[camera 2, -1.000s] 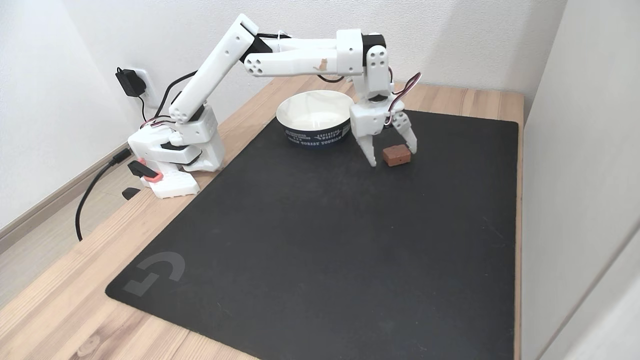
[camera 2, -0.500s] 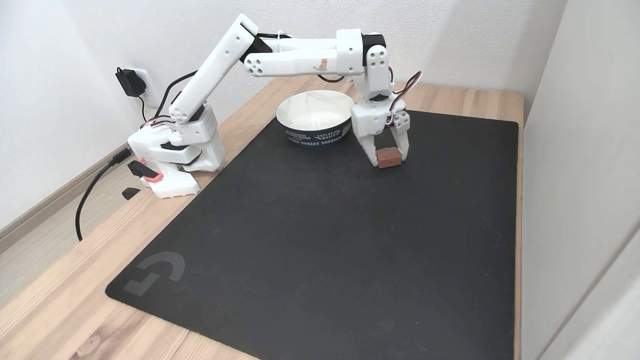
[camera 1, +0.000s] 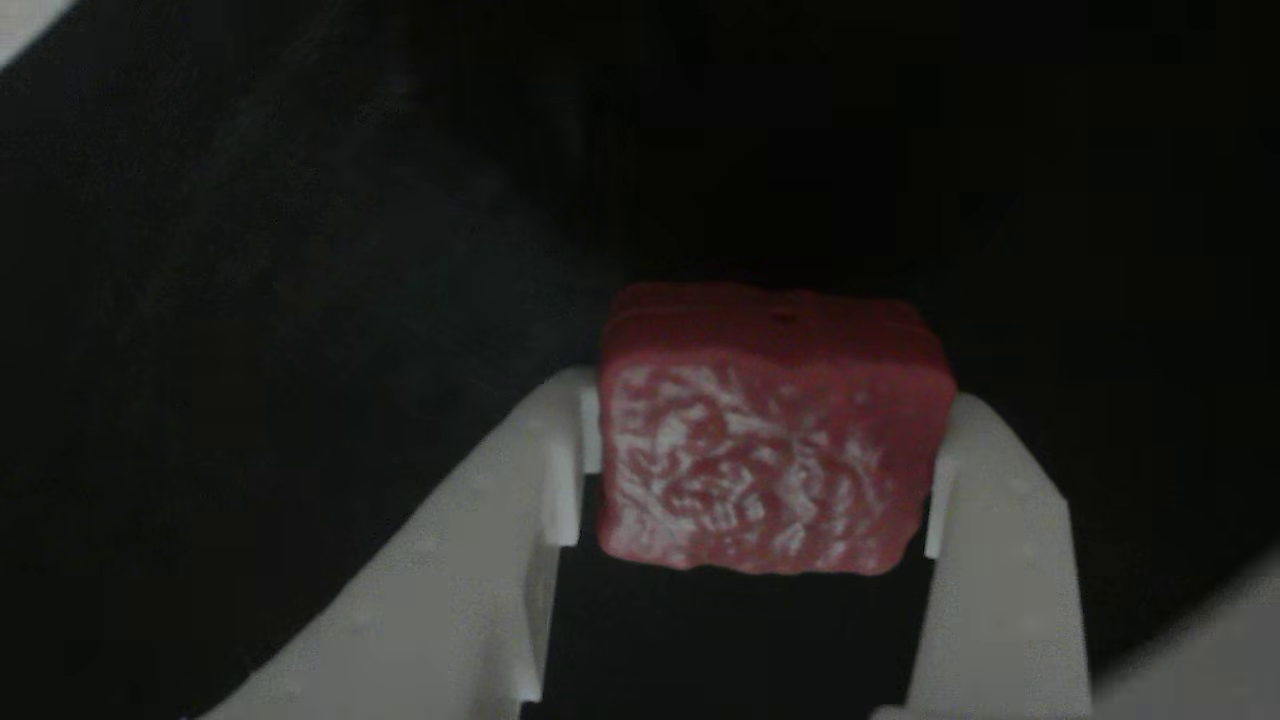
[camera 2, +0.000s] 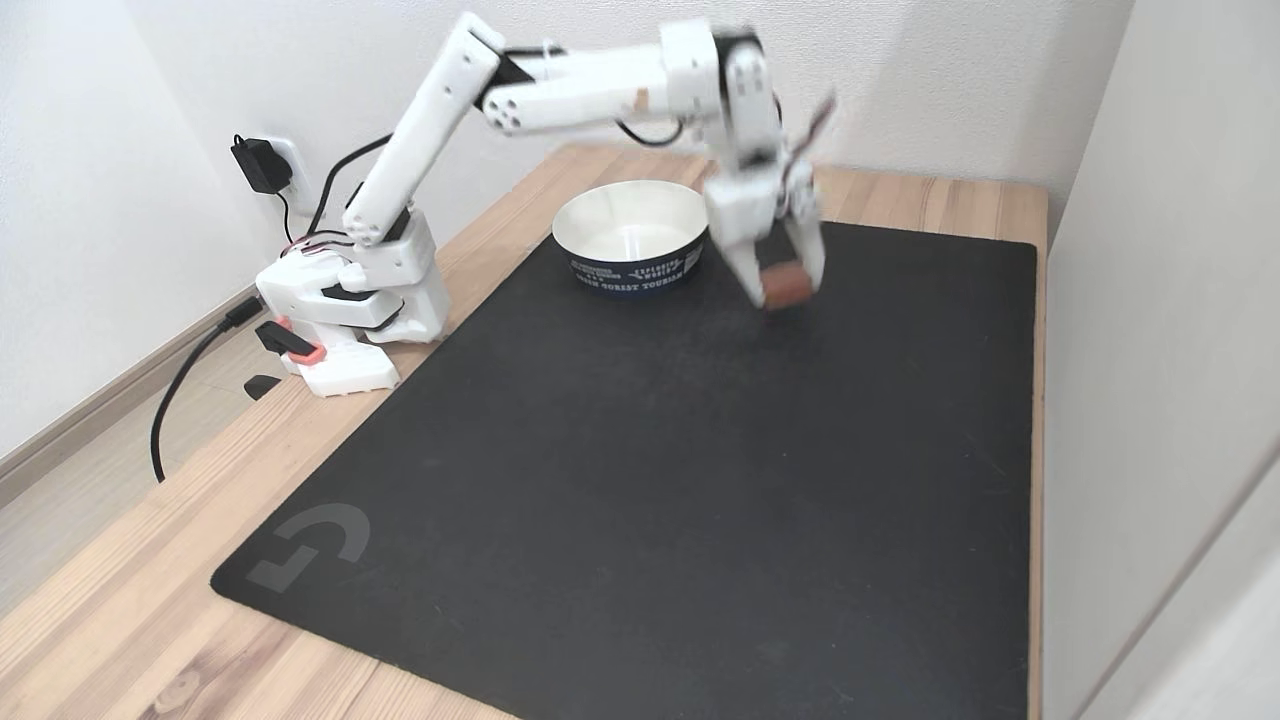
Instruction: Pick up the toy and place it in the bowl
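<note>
Toy (camera 2: 786, 285) clamped in pincer (camera 2: 785, 288), beside bowl (camera 2: 628, 238) rim.

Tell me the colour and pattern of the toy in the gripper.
Red toy, one face mottled white; clearest in the other view.

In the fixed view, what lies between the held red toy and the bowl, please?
Nothing but a bare strip of the black mat; the toy sits clamped in the gripper, right of the bowl.

toy (camera 2: 786, 285) between jaws, right of bowl (camera 2: 628, 236), above mat (camera 2: 640, 480)
</note>
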Robot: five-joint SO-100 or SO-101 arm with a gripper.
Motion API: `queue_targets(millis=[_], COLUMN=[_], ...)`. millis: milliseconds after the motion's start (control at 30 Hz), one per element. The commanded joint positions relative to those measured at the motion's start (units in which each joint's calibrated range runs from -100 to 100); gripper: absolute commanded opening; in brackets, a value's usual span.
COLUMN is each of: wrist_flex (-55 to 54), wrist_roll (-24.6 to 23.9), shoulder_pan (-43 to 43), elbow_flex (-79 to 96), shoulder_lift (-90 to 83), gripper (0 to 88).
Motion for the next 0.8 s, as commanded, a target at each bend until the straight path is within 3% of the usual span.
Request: queue_targets(millis=[0, 133, 167, 333, 500, 767], wrist_flex=[-0.6, -2.4, -4.5, -14.1, -21.9, -27.0], wrist_roll=[-0.2, -2.3, -4.4, -5.8, -10.3, -15.0], shoulder_pan=[-2.0, -4.0, -4.6, -9.1, -14.5, -23.1], elbow_flex=[1.1, 10.1, 15.9, 36.6, 54.4, 73.8], shoulder_lift=[-11.3, -20.5, -24.2, -35.3, -43.9, -55.6], gripper=[2.4, 2.4, 2.3, 2.3, 2.3, 2.3])
